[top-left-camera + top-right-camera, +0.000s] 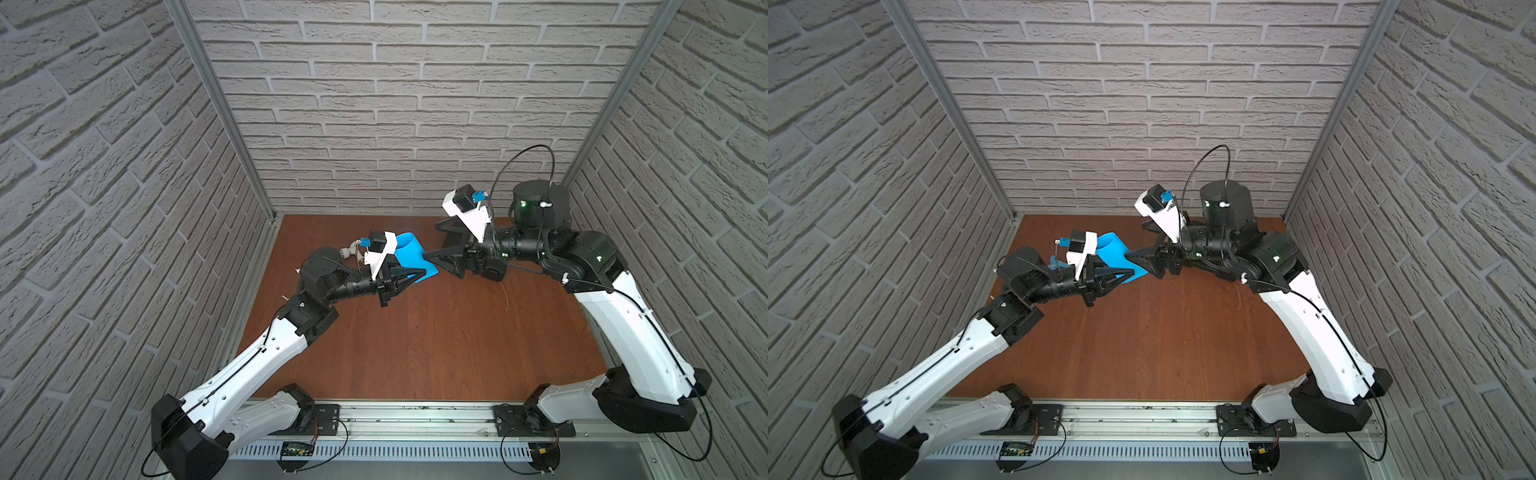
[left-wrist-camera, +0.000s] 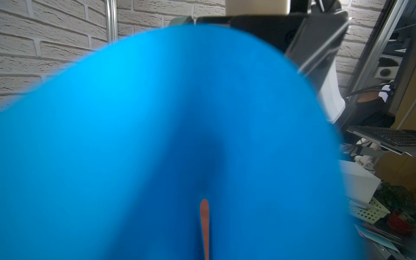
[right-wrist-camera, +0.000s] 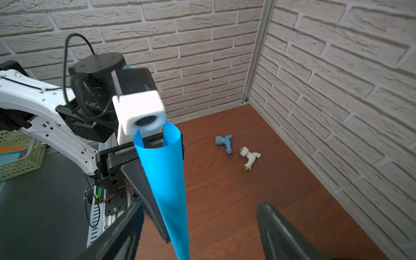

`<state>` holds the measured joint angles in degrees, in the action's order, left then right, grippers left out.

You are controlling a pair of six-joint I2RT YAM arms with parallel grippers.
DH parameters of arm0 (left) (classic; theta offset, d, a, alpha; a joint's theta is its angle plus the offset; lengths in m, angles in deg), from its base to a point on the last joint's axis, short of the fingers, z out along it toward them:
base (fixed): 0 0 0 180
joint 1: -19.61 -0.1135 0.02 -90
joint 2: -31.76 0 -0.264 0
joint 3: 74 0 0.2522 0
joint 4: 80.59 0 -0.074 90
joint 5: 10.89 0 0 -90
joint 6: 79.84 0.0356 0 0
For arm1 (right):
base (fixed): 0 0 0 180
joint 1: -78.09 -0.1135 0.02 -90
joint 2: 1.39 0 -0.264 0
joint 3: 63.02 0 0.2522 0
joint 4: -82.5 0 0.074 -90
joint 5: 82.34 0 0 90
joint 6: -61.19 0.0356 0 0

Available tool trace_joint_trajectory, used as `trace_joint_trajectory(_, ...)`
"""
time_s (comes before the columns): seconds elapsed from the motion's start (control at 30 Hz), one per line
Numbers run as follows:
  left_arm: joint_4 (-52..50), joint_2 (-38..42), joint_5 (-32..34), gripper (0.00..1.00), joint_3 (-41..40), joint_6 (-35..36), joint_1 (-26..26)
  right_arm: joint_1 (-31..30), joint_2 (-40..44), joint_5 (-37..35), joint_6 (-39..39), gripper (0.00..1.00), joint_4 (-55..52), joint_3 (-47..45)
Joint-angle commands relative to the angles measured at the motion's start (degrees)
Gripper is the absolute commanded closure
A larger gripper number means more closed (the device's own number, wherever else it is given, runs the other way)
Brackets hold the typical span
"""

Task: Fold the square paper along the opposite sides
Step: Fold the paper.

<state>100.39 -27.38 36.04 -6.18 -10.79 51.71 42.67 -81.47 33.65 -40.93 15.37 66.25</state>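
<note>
The square paper (image 1: pixel 411 249) (image 1: pixel 1113 249) is bright blue and bent over into a tall loop above the brown table. It fills the left wrist view (image 2: pixel 157 135) and hides that gripper's jaws there. In both top views my left gripper (image 1: pixel 420 274) (image 1: pixel 1130 274) is pinched on the paper's lower edges. My right gripper (image 1: pixel 440 264) (image 1: pixel 1142 262) is at the paper's right side, its jaws wide open. In the right wrist view the paper (image 3: pixel 164 175) hangs between the fingers of the right gripper (image 3: pixel 200 225), close to one finger (image 3: pixel 126 225) and touching neither.
A small blue-and-white toy nozzle (image 3: pixel 225 144) and a white toy tap (image 3: pixel 248 157) lie on the table (image 1: pixel 415 340) near the back left wall, behind my left wrist. A black object (image 1: pixel 451 235) sits at the back under my right wrist.
</note>
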Motion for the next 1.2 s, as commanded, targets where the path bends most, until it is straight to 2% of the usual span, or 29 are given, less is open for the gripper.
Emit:
trace_joint_trajectory(0.0,-4.19,2.54,-0.70,0.80,-1.41,2.35,-0.02,-0.31,-0.71,-1.30,-7.66,0.17,-5.91,6.72)
trace_joint_trajectory(0.17,-10.83,5.02,0.21,0.80,-1.46,4.71,-0.05,-0.38,-5.64,-1.48,-13.19,0.21,-14.17,15.58)
trace_joint_trajectory(0.33,-15.05,5.88,0.13,0.83,-0.04,6.52,-0.02,-0.32,-6.56,2.23,-16.16,0.23,-15.86,14.64)
trace_joint_trajectory(0.6,-18.35,3.89,-4.75,0.86,2.88,6.71,0.25,-0.35,-8.20,12.00,-20.43,0.21,-18.08,12.06)
trace_joint_trajectory(0.83,-18.07,3.43,-6.03,0.88,3.97,6.62,1.04,-0.36,-10.27,17.02,-20.42,0.21,-17.90,10.27)
trace_joint_trajectory(1.17,-18.14,0.03,-7.11,0.88,6.22,7.31,3.05,-0.38,-13.26,21.02,-19.18,0.26,-17.45,10.36)
